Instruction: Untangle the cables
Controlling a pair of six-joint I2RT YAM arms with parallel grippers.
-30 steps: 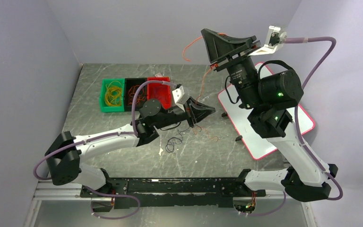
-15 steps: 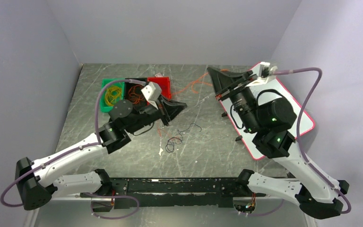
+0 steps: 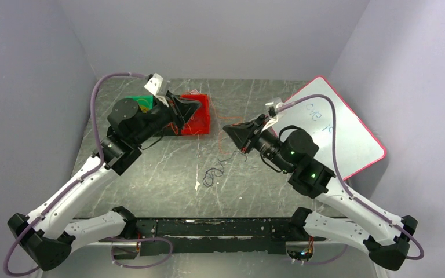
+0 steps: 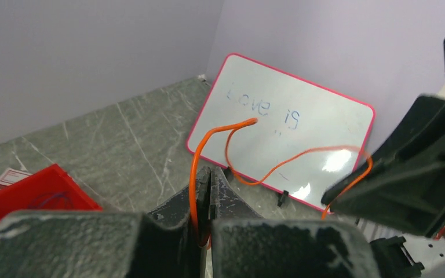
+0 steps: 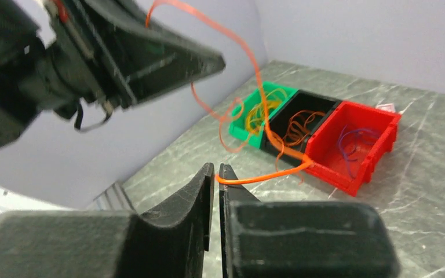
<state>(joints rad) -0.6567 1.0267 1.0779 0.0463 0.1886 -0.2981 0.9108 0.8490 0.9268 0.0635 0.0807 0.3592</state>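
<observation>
Left claw (image 4: 210, 174): closed on orange cable (image 4: 192, 185).
Right claw (image 5: 217, 171): narrow, letting go of same cable's other end.
Desk (image 3: 168, 179): loose black cables (image 3: 211, 174).

Robotics lab cell: 2 table-bolted arms (image 3: 81, 185), plain lilac walls (image 3: 220, 40), marbled tabletop (image 3: 168, 168).

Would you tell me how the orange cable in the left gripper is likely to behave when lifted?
Probably floppy yet slightly springy: the orange cable arcs in loose curves away from the left gripper instead of hanging straight. Likely very light, being far thinner than the fingers. It may snag easily; similar loops lie jumbled in the black bin.
</observation>
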